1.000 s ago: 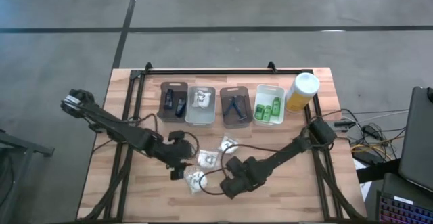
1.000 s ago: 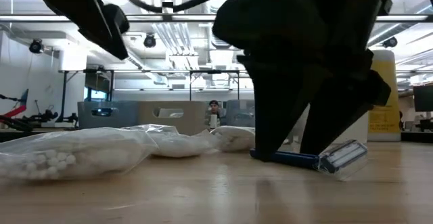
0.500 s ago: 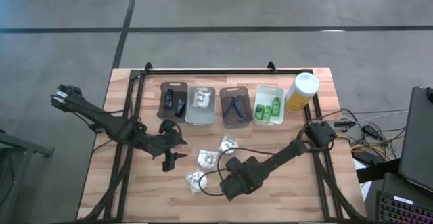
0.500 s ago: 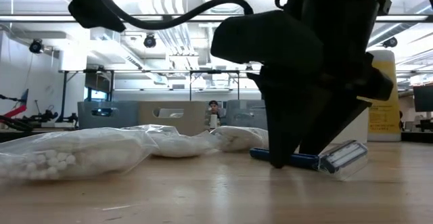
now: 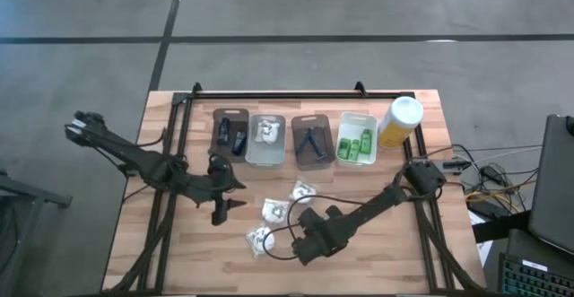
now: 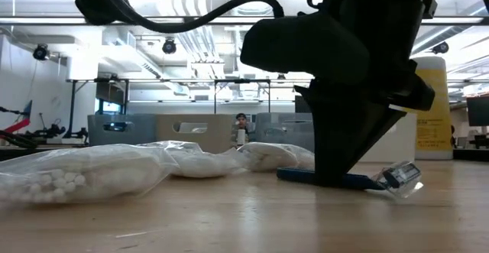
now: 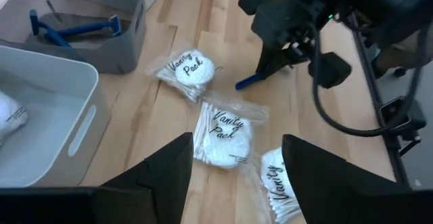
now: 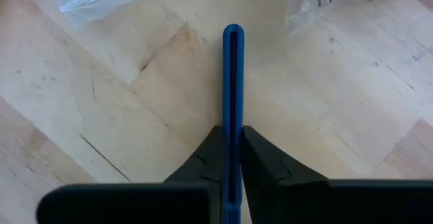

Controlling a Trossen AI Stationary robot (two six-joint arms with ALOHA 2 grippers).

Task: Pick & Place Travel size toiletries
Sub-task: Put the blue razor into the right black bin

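Note:
A blue razor (image 6: 302,176) with a clear-capped head (image 6: 401,178) lies on the wood near the table's front middle. My right gripper (image 8: 232,176) is down on it and shut on its handle. Three white "Vanity Pack" packets (image 7: 226,132) (image 7: 193,68) (image 7: 281,187) lie flat on the table just left of it. My left gripper (image 7: 233,183) hangs open above the table's left part (image 5: 221,209), clear of the packets and holding nothing. My right gripper pinches the razor's blue handle (image 8: 232,116) between its two fingers (image 8: 203,163), one on each long side. It comes from above, pointing steeply down. The handle's free end (image 8: 232,29) sticks out past the fingers, and the razor rests on the table.
Four trays stand in a row at the back: one with dark tubes (image 5: 230,134), a white one (image 5: 266,140), one with razors (image 5: 311,142), one with green bottles (image 5: 356,139). A tall yellow bottle (image 5: 401,122) stands at the far right. Cables trail over the wood.
My right gripper has shut on the razor's handle, and the razor's head has shifted a little on the table. My left gripper has risen and drawn back toward the table's left edge, away from the packets, staying open.

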